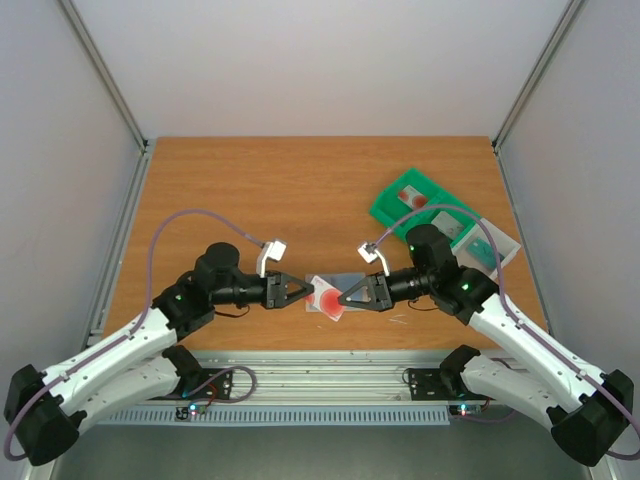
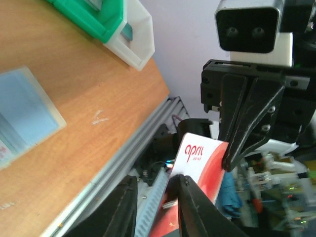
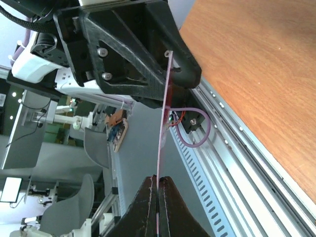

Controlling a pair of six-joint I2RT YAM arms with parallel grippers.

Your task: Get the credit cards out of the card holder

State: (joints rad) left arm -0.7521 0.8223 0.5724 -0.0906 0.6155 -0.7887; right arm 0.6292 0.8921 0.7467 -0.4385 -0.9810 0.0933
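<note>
Of the two pincers, the left gripper (image 1: 303, 292) has its fingers (image 2: 123, 210) spread, and the near end of one red-and-white credit card (image 1: 328, 298) shows in the gap. The right gripper (image 1: 347, 297) pinches that card's far edge and holds it above the table. Beneath lies one card holder (image 2: 54, 116) with one blue card (image 2: 22, 111) showing inside. Further right sits one green tray (image 1: 388, 212).

White arms (image 1: 110, 360), black joints (image 1: 220, 268), looping purple cables (image 1: 190, 213), black triangular claws (image 1: 306, 291).
</note>
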